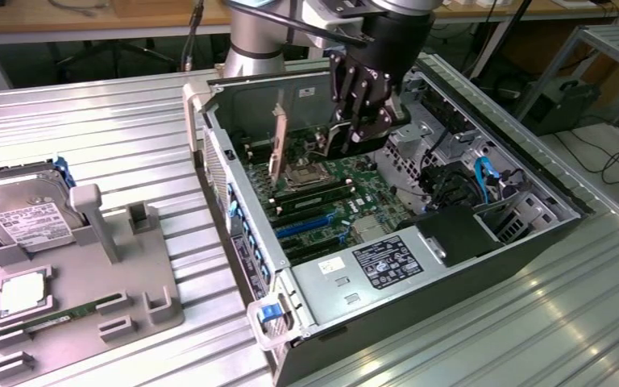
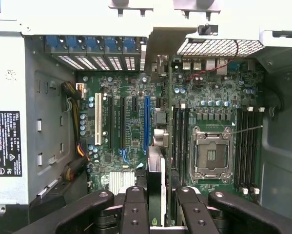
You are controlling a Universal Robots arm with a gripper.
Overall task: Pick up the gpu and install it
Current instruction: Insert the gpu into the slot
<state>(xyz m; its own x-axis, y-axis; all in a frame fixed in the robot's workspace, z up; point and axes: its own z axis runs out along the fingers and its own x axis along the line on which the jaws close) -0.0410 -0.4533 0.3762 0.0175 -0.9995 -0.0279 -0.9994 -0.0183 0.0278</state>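
Hovering inside an open computer case (image 1: 567,211), the gripper (image 2: 156,195) pinches the gpu (image 2: 156,180) edge-on between its dark fingers (image 2: 134,209), one on each flat side of the card. In the wrist view the card appears as a thin upright slab with a dark face and a green edge, poised above the motherboard (image 2: 136,124) and apart from it. In the exterior view the arm comes down from the far side, and its gripper (image 1: 355,133) hangs over the far middle of the board.

Below lie the empty processor socket (image 2: 211,153) with memory slots on both sides, and a row of expansion slots including a blue slot (image 2: 146,122) and a white slot (image 2: 98,119). The card hangs between the blue slot and the socket; whether it is lined up with any slot cannot be told. The card's metal bracket stands upright in the case, on the exterior view's left of the gripper.

Outside the case, on the exterior view's left, a grey fixture tray (image 1: 138,278) holds a hard drive (image 1: 19,211) and a memory stick (image 1: 68,316).

The pick-up looks finished; the install is in hand, with the card carried but not yet seated. Seating it would call for lining the card's bottom edge squarely over a slot, bracket toward the case's rear openings, and pressing straight down without tilting.
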